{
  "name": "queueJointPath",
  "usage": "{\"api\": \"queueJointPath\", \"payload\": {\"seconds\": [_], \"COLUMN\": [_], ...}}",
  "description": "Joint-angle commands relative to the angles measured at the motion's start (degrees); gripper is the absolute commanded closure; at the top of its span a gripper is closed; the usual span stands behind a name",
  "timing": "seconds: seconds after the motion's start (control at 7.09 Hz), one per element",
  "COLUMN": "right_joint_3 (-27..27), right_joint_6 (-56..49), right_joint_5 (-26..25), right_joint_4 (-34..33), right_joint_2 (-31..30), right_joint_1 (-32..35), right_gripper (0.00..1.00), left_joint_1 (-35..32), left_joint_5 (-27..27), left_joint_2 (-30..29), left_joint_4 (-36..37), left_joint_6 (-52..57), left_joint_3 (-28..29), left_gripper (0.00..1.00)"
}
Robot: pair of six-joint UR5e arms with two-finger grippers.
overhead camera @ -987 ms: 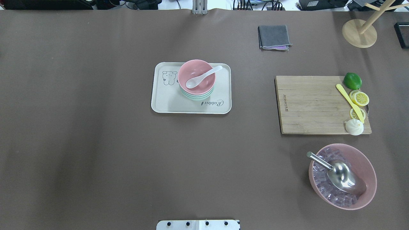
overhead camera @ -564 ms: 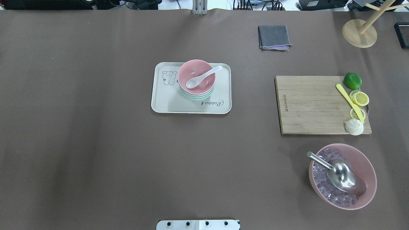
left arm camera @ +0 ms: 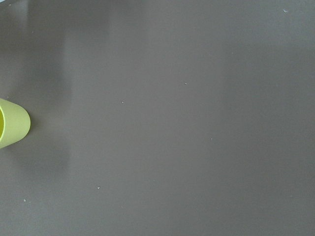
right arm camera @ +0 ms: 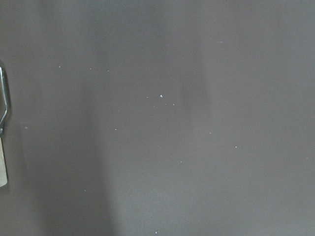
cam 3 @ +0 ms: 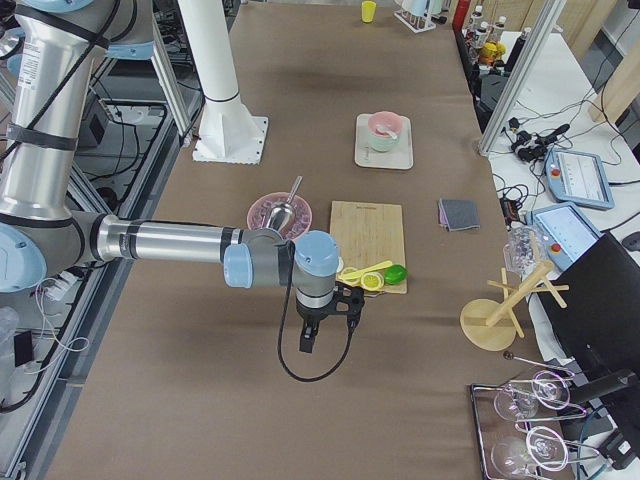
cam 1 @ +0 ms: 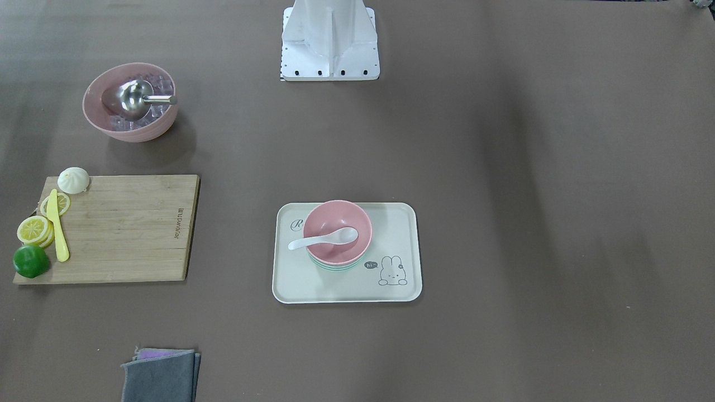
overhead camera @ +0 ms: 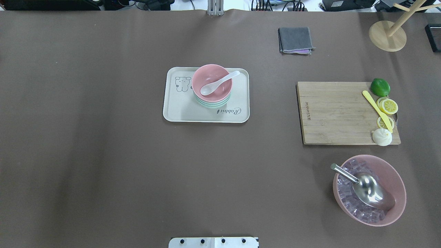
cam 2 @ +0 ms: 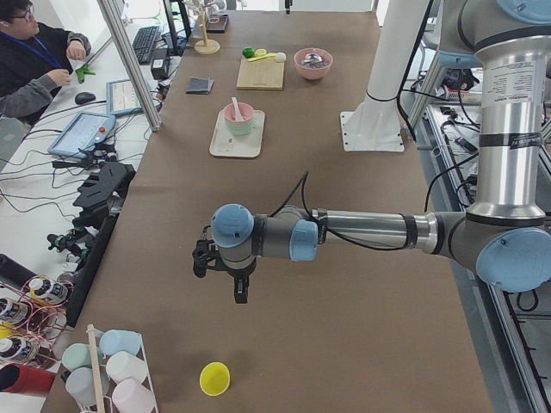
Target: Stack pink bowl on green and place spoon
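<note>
The pink bowl (overhead camera: 216, 93) sits stacked on the green bowl (overhead camera: 211, 104) on the cream tray (overhead camera: 179, 110) at the table's middle. The white spoon (overhead camera: 220, 82) lies in the pink bowl, handle resting on its rim. The stack also shows in the front view (cam 1: 335, 219). My left gripper (cam 2: 222, 271) hangs over bare table far off to the left end. My right gripper (cam 3: 325, 322) hangs over bare table past the cutting board at the right end. Both show only in the side views, so I cannot tell whether they are open or shut.
A wooden cutting board (overhead camera: 337, 113) carries a lime, lemon slices, a yellow knife and a bun. A large pink bowl (overhead camera: 396, 172) holds ice cubes and a metal scoop. A grey cloth (overhead camera: 295, 39) and a wooden stand (overhead camera: 387, 36) lie at the back. A yellow cup (cam 2: 214, 379) is near the left gripper.
</note>
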Motion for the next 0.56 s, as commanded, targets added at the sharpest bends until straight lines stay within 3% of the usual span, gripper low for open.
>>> {"api": "queueJointPath", "payload": {"seconds": [0.0,0.42], "right_joint_3": [0.11,0.11], "right_joint_6": [0.04,-0.05], "right_joint_5": [-0.06,-0.06], "right_joint_4": [0.07,0.07], "right_joint_2": [0.23,0.31], "right_joint_1": [0.0,0.0], "right_gripper": [0.0,0.0], "left_joint_1": [0.0,0.0], "left_joint_5": [-0.54,-0.28], "left_joint_2": [0.14,0.14], "left_joint_4": [-0.23,-0.32], "left_joint_6": [0.0,0.0], "left_joint_3": [-0.83,-0.93], "left_gripper": [0.01,0.01]}}
